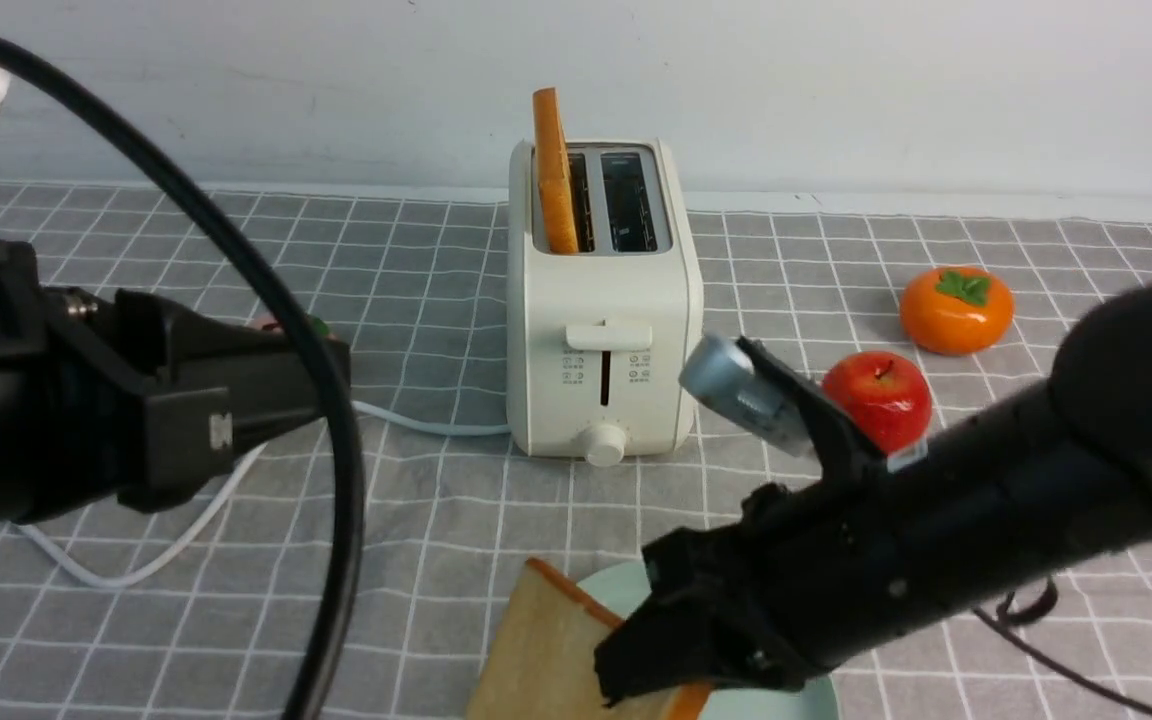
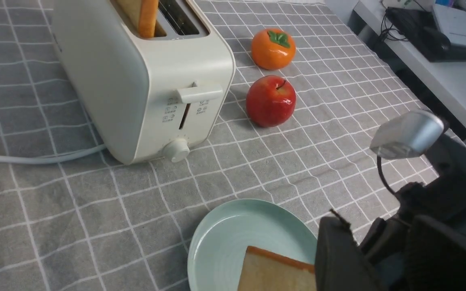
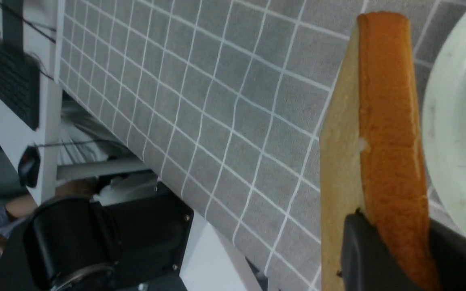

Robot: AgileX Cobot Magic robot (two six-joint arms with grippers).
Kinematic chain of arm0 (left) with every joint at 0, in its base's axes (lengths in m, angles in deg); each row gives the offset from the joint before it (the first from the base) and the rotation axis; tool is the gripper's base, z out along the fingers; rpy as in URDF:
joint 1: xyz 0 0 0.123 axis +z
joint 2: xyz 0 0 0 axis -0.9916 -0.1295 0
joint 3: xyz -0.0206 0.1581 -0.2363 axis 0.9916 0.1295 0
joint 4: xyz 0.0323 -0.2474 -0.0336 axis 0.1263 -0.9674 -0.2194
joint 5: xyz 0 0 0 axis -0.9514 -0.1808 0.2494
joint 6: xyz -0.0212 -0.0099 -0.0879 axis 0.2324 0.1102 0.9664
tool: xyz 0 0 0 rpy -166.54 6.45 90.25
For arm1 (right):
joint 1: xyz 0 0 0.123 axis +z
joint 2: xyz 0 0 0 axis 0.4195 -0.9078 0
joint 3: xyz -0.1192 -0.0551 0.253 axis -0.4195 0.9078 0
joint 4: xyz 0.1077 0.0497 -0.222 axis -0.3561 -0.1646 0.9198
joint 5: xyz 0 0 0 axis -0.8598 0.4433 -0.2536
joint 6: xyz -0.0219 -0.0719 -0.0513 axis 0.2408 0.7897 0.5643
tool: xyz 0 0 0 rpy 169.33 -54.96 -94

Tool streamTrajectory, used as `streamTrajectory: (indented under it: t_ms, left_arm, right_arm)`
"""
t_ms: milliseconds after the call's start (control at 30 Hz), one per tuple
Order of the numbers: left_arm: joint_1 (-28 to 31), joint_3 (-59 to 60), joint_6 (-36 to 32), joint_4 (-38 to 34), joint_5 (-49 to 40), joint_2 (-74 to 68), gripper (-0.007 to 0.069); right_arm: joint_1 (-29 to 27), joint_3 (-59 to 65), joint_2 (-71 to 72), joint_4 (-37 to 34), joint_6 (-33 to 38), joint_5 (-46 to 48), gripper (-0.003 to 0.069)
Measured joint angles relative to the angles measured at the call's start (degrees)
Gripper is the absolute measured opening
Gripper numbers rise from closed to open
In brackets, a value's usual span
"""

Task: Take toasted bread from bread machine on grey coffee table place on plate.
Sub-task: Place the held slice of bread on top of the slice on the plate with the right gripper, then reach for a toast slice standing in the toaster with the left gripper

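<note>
The cream-white bread machine [image 1: 601, 300] [image 2: 136, 81] stands mid-table on the grey coffee table [image 1: 416, 260]. One slice of toasted bread [image 1: 554, 170] [image 2: 146, 16] sticks up from its left slot; the other slot looks empty. My right gripper [image 1: 651, 665] [image 3: 399, 230] is shut on a second slice [image 1: 546, 650] [image 3: 386, 121] [image 2: 273, 270], held tilted over the near-left part of the mint-green plate [image 1: 608, 585] [image 2: 233, 238] [image 3: 459, 121]. Whether the slice touches the plate I cannot tell. My left gripper [image 1: 271, 385] hovers left of the toaster; its jaws are part open.
A red apple [image 1: 878, 398] [image 2: 270, 101] and an orange persimmon [image 1: 956, 308] [image 2: 273, 48] sit right of the toaster. The white cord [image 1: 416, 420] trails left from its base. A black cable [image 1: 336, 450] loops in front of my left arm. A side desk [image 2: 439, 60] stands beyond the table's right edge.
</note>
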Motion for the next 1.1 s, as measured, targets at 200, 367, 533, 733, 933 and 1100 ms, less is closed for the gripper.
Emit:
streamTrajectory:
  t_ms: [200, 367, 533, 733, 933, 1100]
  left_arm:
    - [0.00, 0.00, 0.00, 0.00, -2.23, 0.00, 0.0243]
    - [0.00, 0.00, 0.00, 0.00, -4.42, 0.00, 0.0245]
    - [0.00, 0.00, 0.00, -0.21, -4.76, 0.00, 0.0245]
    - [0.00, 0.00, -0.19, -0.85, -2.52, -1.45, 0.0245]
    - [0.00, -1.02, -0.19, -2.18, 6.82, -10.60, 0.0248]
    - [0.00, -9.14, -0.09, -1.84, 2.48, -22.55, 0.0256]
  right_arm:
    - [0.00, 3.57, -0.05, -2.10, 10.36, -8.69, 0.0269]
    - [-1.04, 3.56, 0.82, -1.57, 12.59, -12.38, 0.0428]
    - [-4.11, 2.03, 4.34, 4.23, 12.95, -10.18, 0.0528]
    - [-9.60, -7.16, 10.91, 13.39, 12.89, -0.32, 0.0577]
    - [-11.58, -26.02, 16.00, 18.09, 11.45, 22.12, 0.0579]
    - [-11.58, -31.77, 20.36, 22.02, 5.87, 25.80, 0.0579]
